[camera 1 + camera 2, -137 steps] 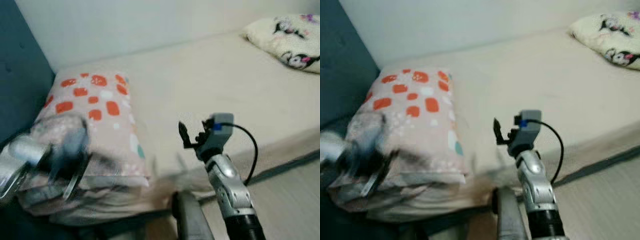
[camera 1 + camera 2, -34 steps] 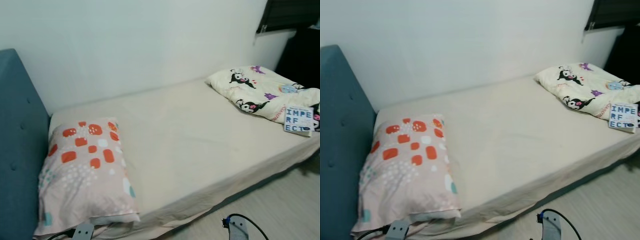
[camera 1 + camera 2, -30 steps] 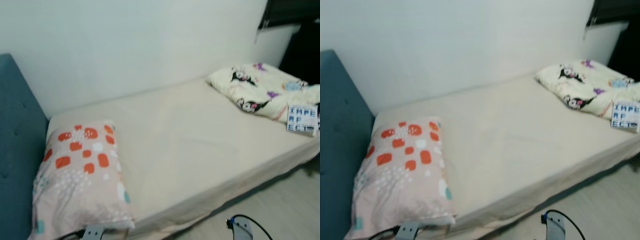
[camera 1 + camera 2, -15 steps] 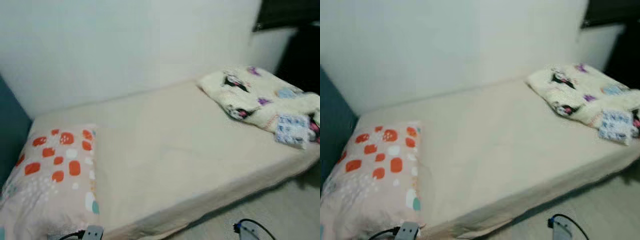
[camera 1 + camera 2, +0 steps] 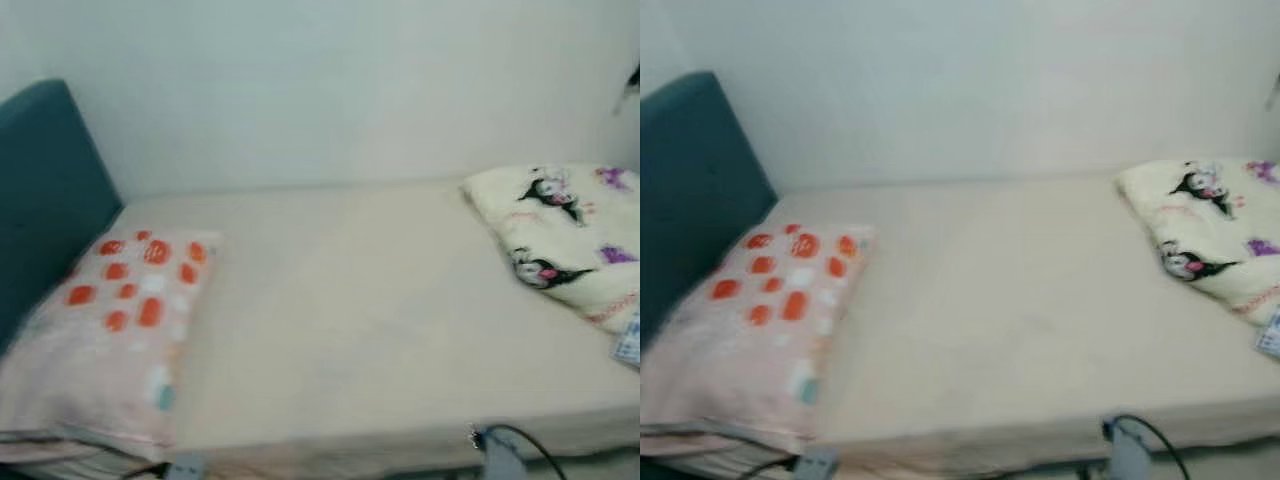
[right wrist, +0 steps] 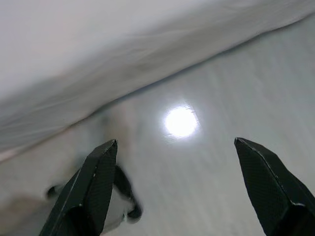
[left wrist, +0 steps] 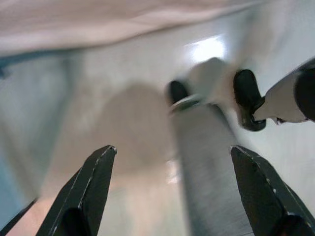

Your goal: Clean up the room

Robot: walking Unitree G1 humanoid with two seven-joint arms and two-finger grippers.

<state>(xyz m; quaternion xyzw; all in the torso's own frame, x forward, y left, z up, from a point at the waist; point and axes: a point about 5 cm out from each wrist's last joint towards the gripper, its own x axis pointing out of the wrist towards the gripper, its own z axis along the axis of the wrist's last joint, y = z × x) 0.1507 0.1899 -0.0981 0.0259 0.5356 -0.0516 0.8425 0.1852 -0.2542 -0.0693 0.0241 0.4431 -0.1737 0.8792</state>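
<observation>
A pink pillow with orange spots [image 5: 115, 320] lies at the head of the bed, next to the teal headboard [image 5: 45, 190]. A cream blanket with cartoon prints [image 5: 565, 235] is bunched at the bed's far right, and the corner of a blue-and-white book [image 5: 630, 347] rests by it at the picture's edge. Both arms hang low in front of the bed. My left gripper [image 7: 177, 196] is open over the pale floor, with nothing between its fingers. My right gripper [image 6: 182, 191] is also open and empty, pointing at the floor beside the bed's edge.
The beige bed sheet [image 5: 360, 300] spreads wide between pillow and blanket, against a white wall [image 5: 330, 90]. My own leg and foot [image 7: 206, 147] stand on the glossy floor [image 6: 206, 162] just below the mattress edge.
The camera has swung, so the bed now faces me more squarely and the blanket sits further right. Both arms, held out by the pillow 4.6 s ago, now hang low.
</observation>
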